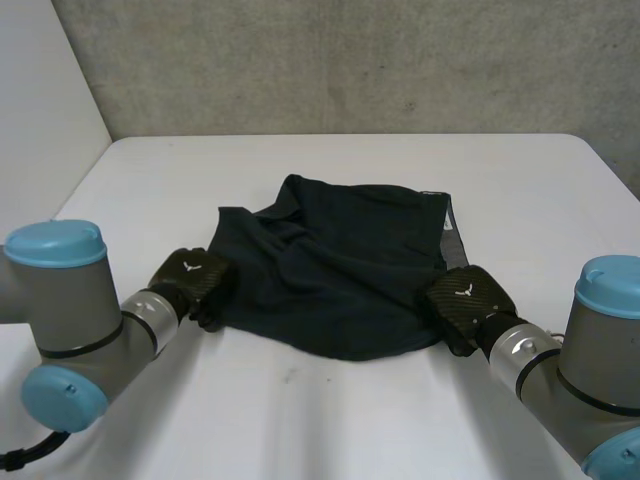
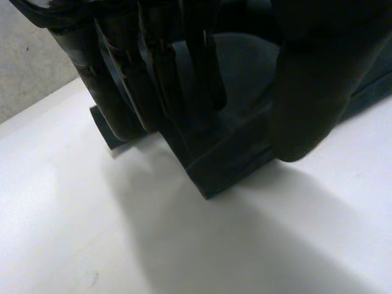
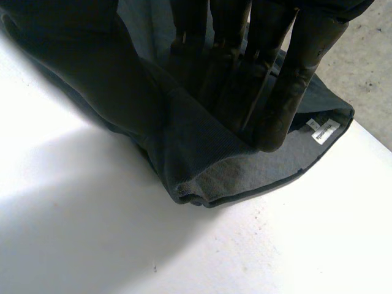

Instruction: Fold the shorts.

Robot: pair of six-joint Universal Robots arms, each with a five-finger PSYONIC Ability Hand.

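Observation:
The dark navy shorts [image 1: 340, 270] lie rumpled in the middle of the white table [image 1: 330, 420]. My left hand [image 1: 192, 278] is at their left edge. In the left wrist view its fingers [image 2: 122, 92] lie over a hemmed corner of the shorts [image 2: 226, 153], with the thumb [image 2: 306, 92] on the other side, pinching the cloth. My right hand [image 1: 465, 298] is at the shorts' right edge. In the right wrist view its fingers [image 3: 269, 73] and thumb [image 3: 92, 67] close on a rolled edge of the shorts [image 3: 245, 171], near a white label [image 3: 323, 130].
A grey concrete wall [image 1: 350, 60] stands behind the table's far edge. Bare white tabletop lies in front of the shorts and on both sides of them. Both arms come in from the near corners.

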